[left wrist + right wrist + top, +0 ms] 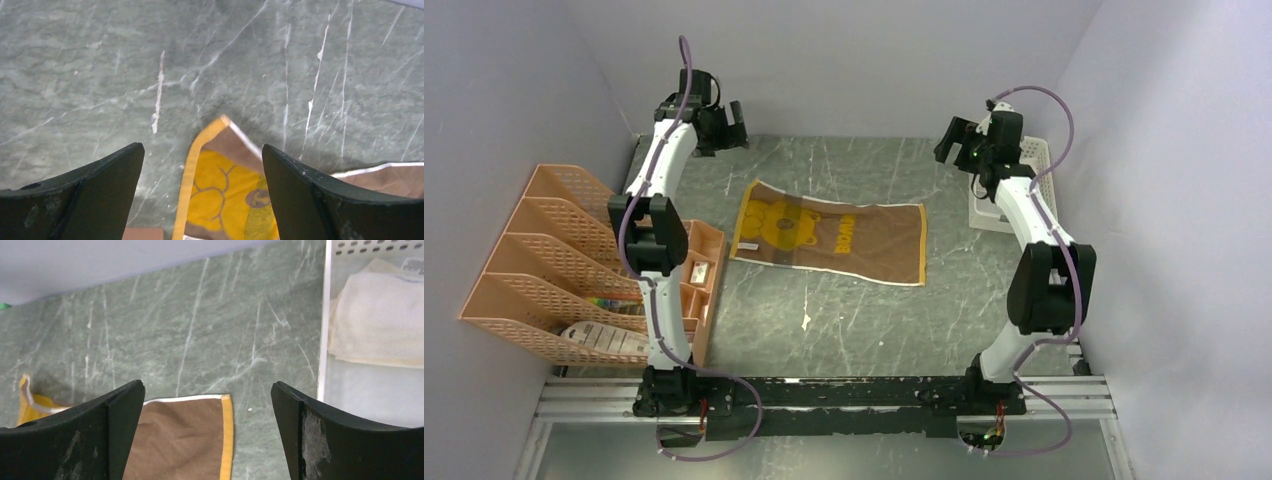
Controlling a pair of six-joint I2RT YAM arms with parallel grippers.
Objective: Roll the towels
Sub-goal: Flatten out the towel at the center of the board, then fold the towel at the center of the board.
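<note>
A brown towel (832, 234) with mustard-yellow patches lies spread flat on the green marble table (844, 320). Its far left corner (220, 165) is lifted a little off the table. Its far right corner (185, 430) lies flat, with a yellow side band and white far edge. A cream-white towel (375, 320) sits folded inside the white basket (1009, 190) at the back right. My left gripper (721, 125) hangs open above the back left, its fingers (100, 185) empty. My right gripper (959, 140) hangs open above the back right, nothing between its fingers (310, 435).
An orange mesh file rack (554, 260) and a small orange compartment tray (702, 280) stand along the left edge. White walls close in the left, back and right sides. The basket's rim (324, 315) runs just right of my right gripper.
</note>
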